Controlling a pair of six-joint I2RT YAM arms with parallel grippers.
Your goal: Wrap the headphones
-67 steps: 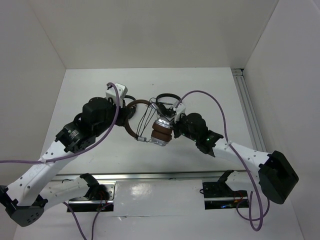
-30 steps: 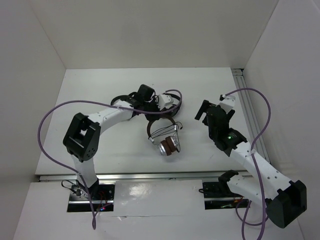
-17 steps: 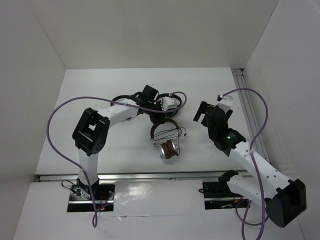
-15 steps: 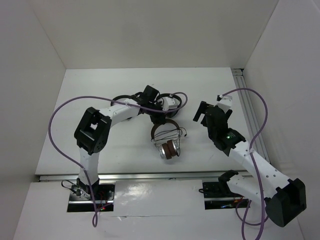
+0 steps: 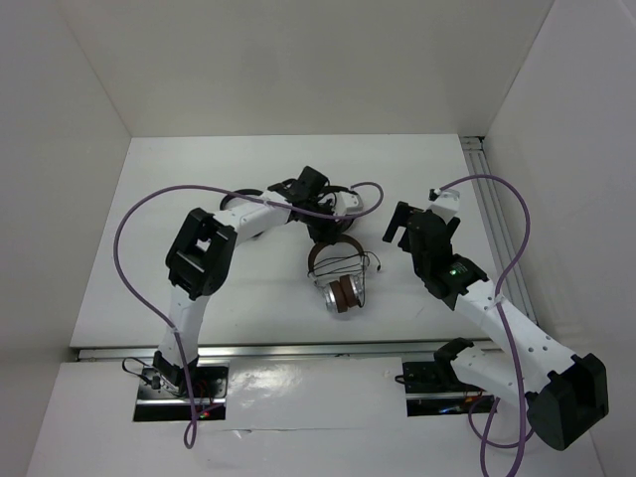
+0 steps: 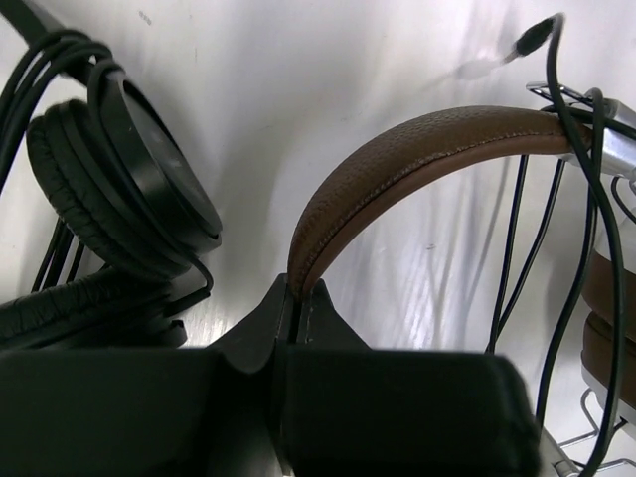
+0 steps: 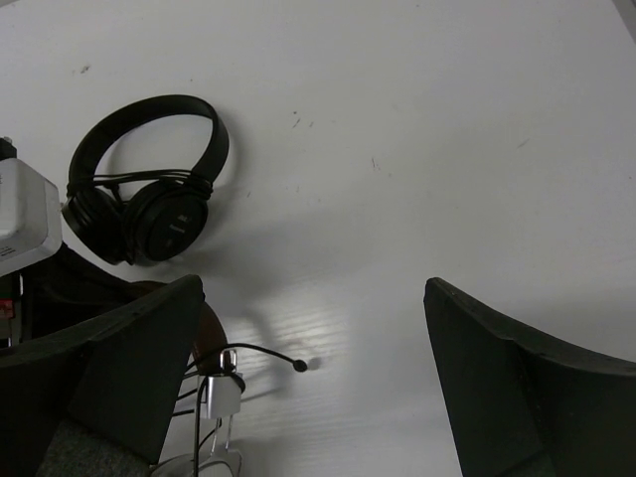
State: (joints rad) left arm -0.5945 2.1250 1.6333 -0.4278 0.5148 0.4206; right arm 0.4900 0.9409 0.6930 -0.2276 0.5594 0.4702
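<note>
The headphones lie mid-table, brown headband toward the back, brown pads and silver earcups toward the front, thin black cable looped across the frame. My left gripper is shut on the headband; the left wrist view shows the jaws pinching its middle. The cable crosses the silver yoke, its plug sticking out free. My right gripper is open and empty to the right of the headphones. In its wrist view the cable plug lies between the fingers.
Black headphones lie just behind the left gripper and show in the left wrist view and the right wrist view. A second black pair lies at the back left. A metal rail runs along the right edge.
My right gripper has let go of the earcups and pulled back to the right. My left arm has stretched out and dragged the headphones by the headband a little to the right.
</note>
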